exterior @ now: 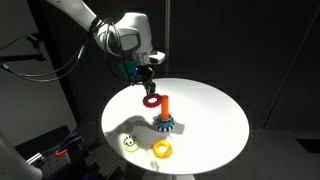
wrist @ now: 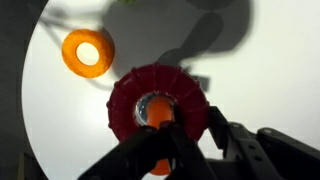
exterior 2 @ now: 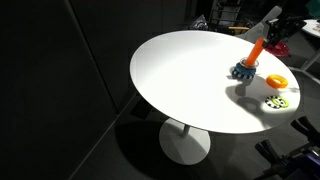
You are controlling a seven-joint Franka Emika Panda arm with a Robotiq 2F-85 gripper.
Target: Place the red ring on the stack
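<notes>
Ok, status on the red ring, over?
Gripper shut on red ring. Ring's hole not yet lined up over stack, not yet dropped down the peg. Yellow ring lies off to the side, nothing in the way.

White table [exterior 2: 180,80], stack [exterior 2: 247,67] (blue base), yellow ring [exterior 2: 276,81] near

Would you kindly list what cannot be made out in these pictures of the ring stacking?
- Wrist view: the red ring hides the stack except an orange patch seen through its hole; the blue base is unseen.
- An exterior view: the gripper hides where its fingers meet the ring.
</notes>
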